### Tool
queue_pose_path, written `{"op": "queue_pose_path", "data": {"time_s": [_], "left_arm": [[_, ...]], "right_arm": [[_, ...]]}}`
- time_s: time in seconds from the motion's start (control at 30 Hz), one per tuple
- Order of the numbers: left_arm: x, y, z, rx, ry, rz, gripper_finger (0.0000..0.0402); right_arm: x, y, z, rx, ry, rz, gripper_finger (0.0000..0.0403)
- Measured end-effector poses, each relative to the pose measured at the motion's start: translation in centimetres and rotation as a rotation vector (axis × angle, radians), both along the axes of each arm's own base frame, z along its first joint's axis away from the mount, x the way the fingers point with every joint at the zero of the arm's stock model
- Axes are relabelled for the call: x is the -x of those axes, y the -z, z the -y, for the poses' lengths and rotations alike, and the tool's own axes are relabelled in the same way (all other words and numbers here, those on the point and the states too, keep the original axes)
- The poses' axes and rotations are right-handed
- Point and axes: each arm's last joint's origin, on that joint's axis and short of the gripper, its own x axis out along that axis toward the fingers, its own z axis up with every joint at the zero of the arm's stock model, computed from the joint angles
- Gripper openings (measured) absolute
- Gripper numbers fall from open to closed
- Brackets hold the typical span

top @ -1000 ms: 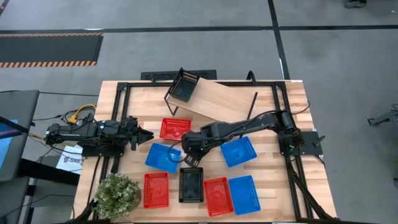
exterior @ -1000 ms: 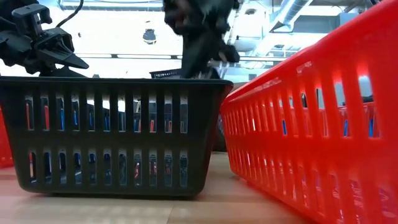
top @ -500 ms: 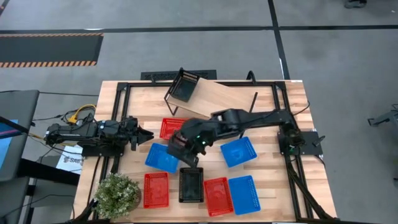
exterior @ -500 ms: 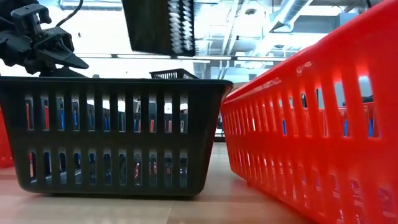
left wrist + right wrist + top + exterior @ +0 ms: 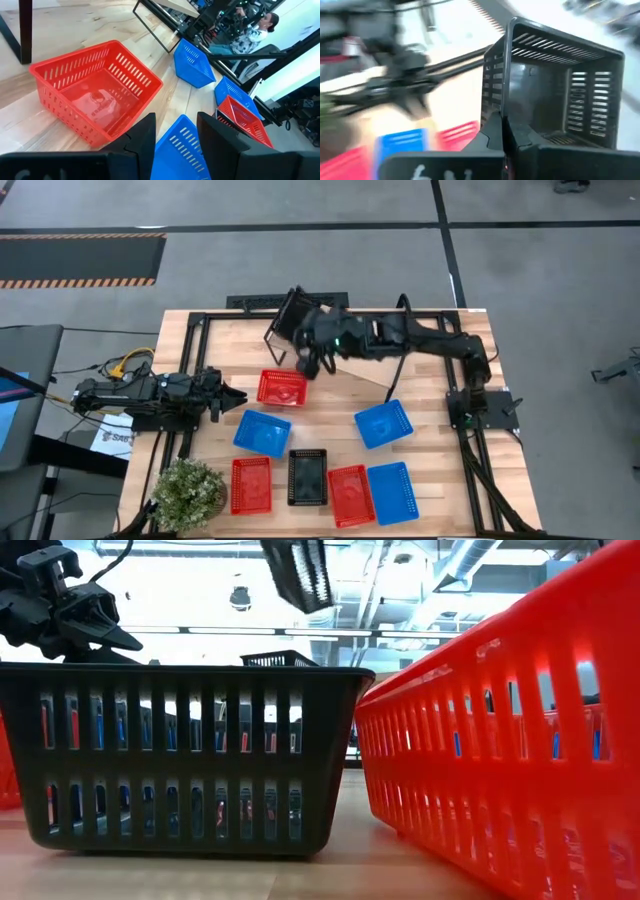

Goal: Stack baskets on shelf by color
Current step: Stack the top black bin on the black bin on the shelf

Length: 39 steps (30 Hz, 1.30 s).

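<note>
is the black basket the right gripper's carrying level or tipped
Tipped: in the right wrist view the right gripper clamps the black basket by its rim, opening facing sideways.

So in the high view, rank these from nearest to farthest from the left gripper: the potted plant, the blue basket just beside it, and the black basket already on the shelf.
From the left gripper, at the table's left edge:
1. Blue basket, just ahead of it and toward the front.
2. Potted plant, front-left corner.
3. Black basket on the shelf, at the shelf's back-left end.
</note>
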Motion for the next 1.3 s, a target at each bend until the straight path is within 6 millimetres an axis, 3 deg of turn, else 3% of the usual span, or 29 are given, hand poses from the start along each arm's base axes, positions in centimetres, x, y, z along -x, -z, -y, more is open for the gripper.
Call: {"op": "queue_pose_path", "data": {"time_s": [0.23,0.5,1.03,1.3], "left_arm": [[0.0,0.0,0.0,-0.001,-0.005,0.000,0.0130],[0.0,0.1,0.0,0.015,-0.010,-0.008,0.0130],[-0.1,0.1,0.0,0.025,-0.015,-0.017,0.0130],[-0.1,0.1,0.0,0.025,-0.015,-0.017,0.0130]], "right_arm": [[-3.0,2.0,3.9,0.194,0.025,-0.053,0.0001],[-4.6,5.5,6.9,0.234,0.054,-0.202,0.0001],[-4.4,6.6,7.4,0.239,0.039,-0.297,0.0001],[-5.7,9.0,7.2,0.246,0.008,-0.380,0.0003]]}}
